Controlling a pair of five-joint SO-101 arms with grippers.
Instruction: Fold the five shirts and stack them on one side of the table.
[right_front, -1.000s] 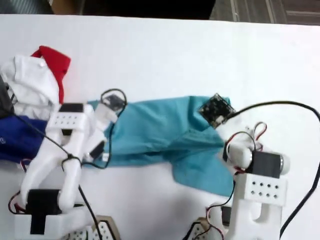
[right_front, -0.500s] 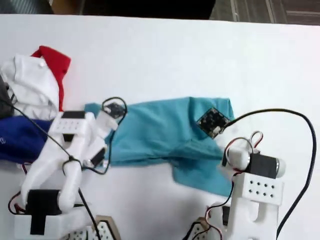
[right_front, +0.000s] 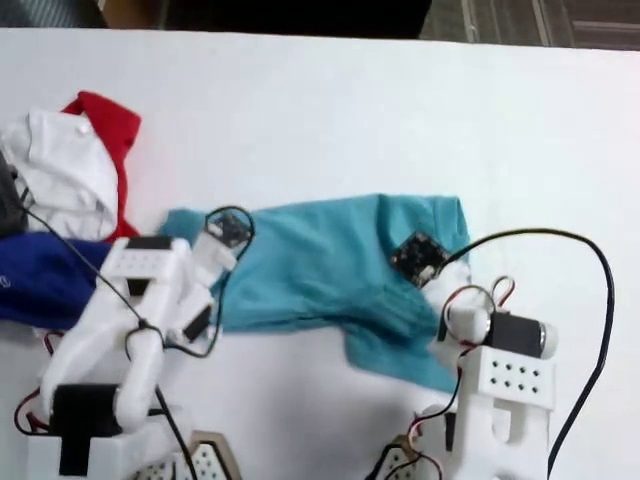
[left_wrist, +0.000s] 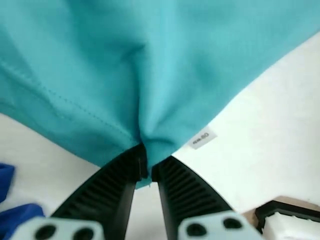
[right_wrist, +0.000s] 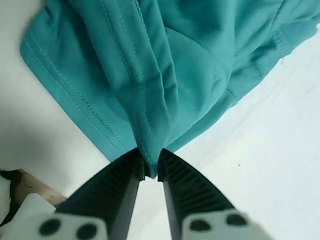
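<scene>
Left gripper (left_wrist: 148, 167) and right gripper (right_wrist: 151, 167) each clenched on the teal shirt (right_front: 330, 270).
The shirt lies spread across the middle of the white counter (right_front: 350, 120); white shirt (right_front: 60, 175), red shirt (right_front: 112, 122) and blue shirt (right_front: 40, 280) are heaped at the left edge.

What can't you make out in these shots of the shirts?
High view: the arms cover both pinch points on the teal shirt.
High view: the blue shirt is cut off by the picture's edge.
Left wrist view: the label print is too small.
</scene>
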